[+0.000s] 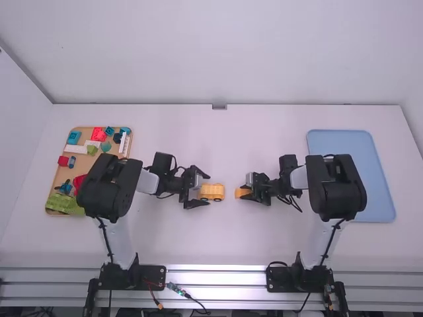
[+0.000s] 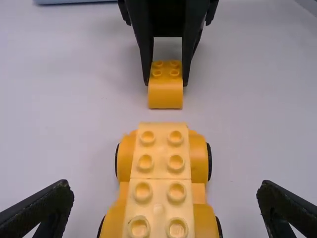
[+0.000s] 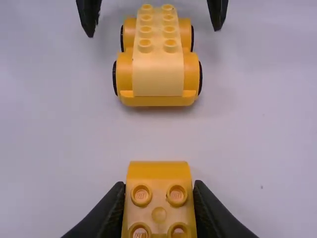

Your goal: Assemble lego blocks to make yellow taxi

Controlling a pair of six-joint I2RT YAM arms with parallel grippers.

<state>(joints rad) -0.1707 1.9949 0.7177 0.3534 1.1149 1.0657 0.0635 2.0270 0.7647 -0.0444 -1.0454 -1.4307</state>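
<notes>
Between right gripper's (image 1: 248,190) fingers (image 3: 110,213), touching both: yellow block (image 3: 158,174).

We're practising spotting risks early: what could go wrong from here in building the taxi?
The wheeled base may roll when pressed, since the left gripper stands open around it, not clamped. The curved block in the right gripper may seat crooked if lowered out of line with the base's studs.
</notes>
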